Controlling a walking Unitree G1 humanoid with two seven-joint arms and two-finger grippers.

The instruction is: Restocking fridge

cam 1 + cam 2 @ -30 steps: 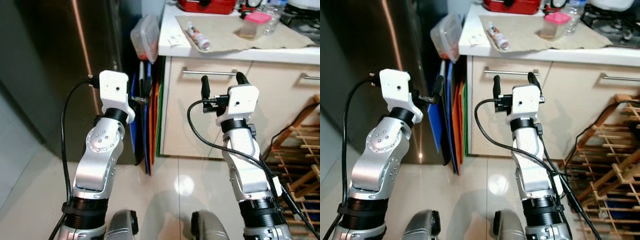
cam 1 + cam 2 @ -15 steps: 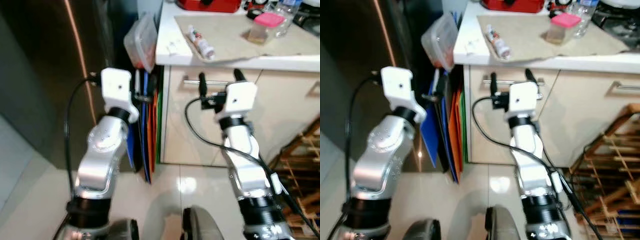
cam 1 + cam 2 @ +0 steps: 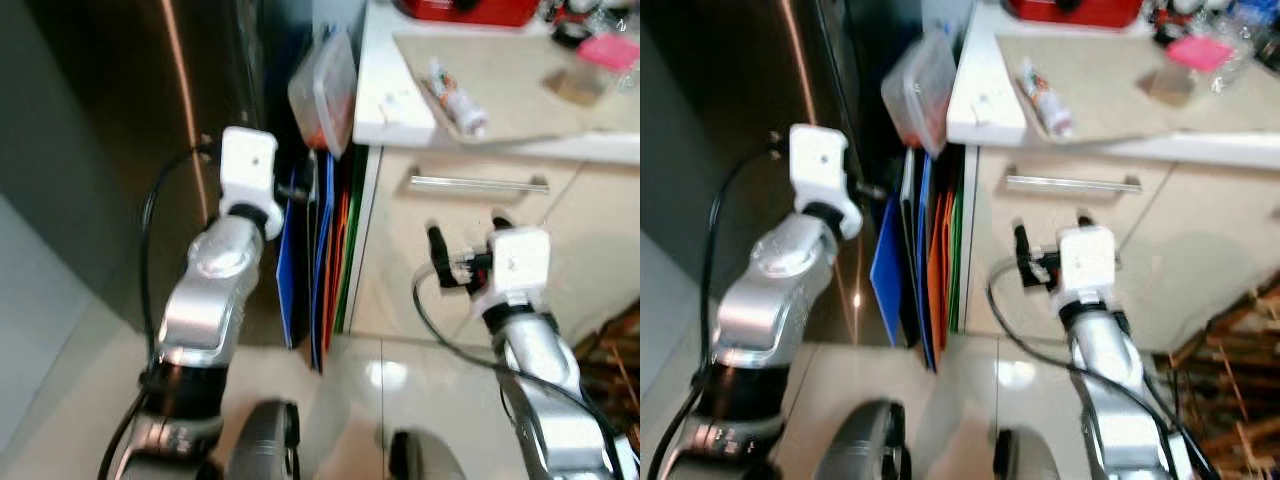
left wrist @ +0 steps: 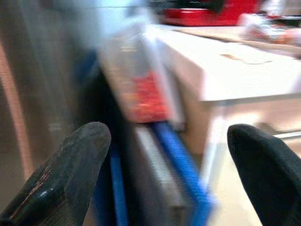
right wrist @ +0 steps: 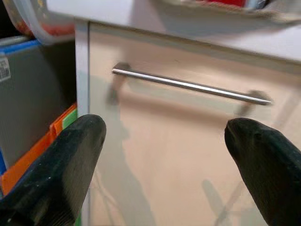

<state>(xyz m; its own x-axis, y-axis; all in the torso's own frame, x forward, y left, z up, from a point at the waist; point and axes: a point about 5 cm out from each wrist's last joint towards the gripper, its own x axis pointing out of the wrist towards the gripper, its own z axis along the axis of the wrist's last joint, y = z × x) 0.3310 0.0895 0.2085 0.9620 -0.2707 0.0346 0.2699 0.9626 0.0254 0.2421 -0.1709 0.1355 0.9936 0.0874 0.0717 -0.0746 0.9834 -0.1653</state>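
I've got the dark stainless fridge door (image 3: 90, 150) just left of the left gripper (image 4: 155, 155), which is raised with fingers spread wide and nothing held, facing the narrow gap. In that gap: upright flat boards (image 3: 930, 260) in blue, orange and green, count unclear, plus one clear plastic lidded container (image 3: 325, 90) wedged above. Right gripper (image 5: 164, 165), lower, spread apart and empty, faces one cream cabinet drawer (image 3: 1080, 250) and its single steel bar handle (image 5: 188, 85). Open tile floor (image 3: 60, 400) below.
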